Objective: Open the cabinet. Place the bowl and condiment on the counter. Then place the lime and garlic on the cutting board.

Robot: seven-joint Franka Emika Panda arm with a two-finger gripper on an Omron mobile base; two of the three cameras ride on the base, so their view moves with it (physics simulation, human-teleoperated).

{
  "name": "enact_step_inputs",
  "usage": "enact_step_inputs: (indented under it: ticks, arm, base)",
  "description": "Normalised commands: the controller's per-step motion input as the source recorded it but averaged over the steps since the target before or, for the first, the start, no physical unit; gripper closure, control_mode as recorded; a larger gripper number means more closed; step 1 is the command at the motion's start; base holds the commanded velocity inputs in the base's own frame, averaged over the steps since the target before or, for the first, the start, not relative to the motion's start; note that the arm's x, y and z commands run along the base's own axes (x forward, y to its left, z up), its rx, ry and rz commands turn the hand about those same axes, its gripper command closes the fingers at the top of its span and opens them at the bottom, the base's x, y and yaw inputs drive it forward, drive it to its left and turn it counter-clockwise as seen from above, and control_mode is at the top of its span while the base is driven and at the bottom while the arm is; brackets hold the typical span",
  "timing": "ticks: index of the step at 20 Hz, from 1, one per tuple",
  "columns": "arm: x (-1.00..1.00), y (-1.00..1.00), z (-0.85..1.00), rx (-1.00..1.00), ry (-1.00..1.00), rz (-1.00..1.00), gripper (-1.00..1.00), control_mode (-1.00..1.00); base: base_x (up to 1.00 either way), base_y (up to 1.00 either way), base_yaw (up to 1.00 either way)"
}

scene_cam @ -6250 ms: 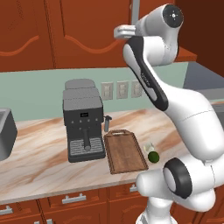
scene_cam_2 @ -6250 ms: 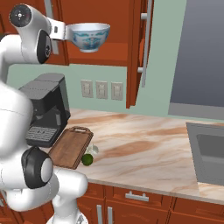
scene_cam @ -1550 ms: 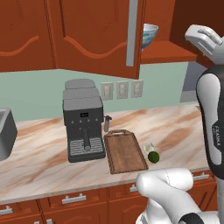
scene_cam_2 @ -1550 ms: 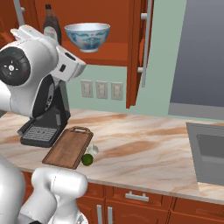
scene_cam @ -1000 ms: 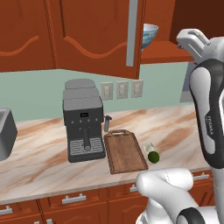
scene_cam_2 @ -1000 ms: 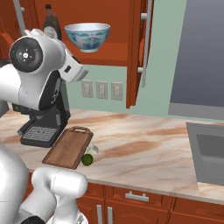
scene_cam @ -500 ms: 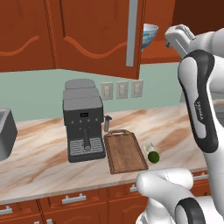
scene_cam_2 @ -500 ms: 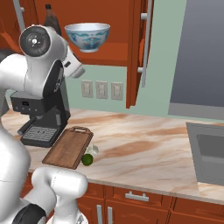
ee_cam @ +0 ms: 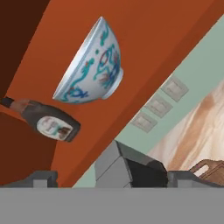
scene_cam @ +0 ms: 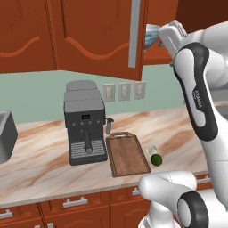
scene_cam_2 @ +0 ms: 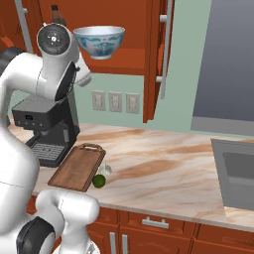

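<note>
— Starting from the left base view: what about the cabinet (scene_cam: pixel 95 38)?
— Stands open, door swung toward the camera. Bowl (scene_cam: pixel 150 34) peeks out on the shelf behind the door's edge, with the arm's hand raised just beside it. Cutting board (scene_cam: pixel 128 153) lies on the counter (scene_cam: pixel 35 167) next to the coffee machine (scene_cam: pixel 84 121); lime (scene_cam: pixel 156 160) and garlic (scene_cam: pixel 151 150) sit just off the board's right edge.
— And from the right base view?
— Bowl (scene_cam_2: pixel 99 41) rests on the open shelf, bottle (scene_cam_2: pixel 58 16) behind the arm to its left. Lime (scene_cam_2: pixel 99 180) and garlic (scene_cam_2: pixel 105 170) beside the board (scene_cam_2: pixel 78 167), not on it.
— Hand view?
— Looks at the bowl (ee_cam: pixel 91 64) and bottle (ee_cam: pixel 48 120), both apart from the gripper (ee_cam: pixel 116 178). Fingers spread wide, grasping nothing.
</note>
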Motion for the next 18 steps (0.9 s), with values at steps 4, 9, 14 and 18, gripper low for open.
enact_step_inputs:
  ticks: [4, 9, 14, 18]
  arm:
    - [0.37, 0.11, -0.07, 0.16, 0.06, 0.1, -1.0, -1.0]
    - [0.41, 0.13, -0.05, 0.13, 0.04, 0.1, -1.0, -1.0]
    - [0.33, 0.14, -0.01, 0.11, 0.0, 0.09, -1.0, -1.0]
    - [0.33, 0.2, -0.04, 0.09, 0.0, 0.07, -1.0, -1.0]
  base:
    - [0.0, 0.0, 0.0]
    - [0.0, 0.0, 0.0]
    - [0.0, 0.0, 0.0]
    - [0.0, 0.0, 0.0]
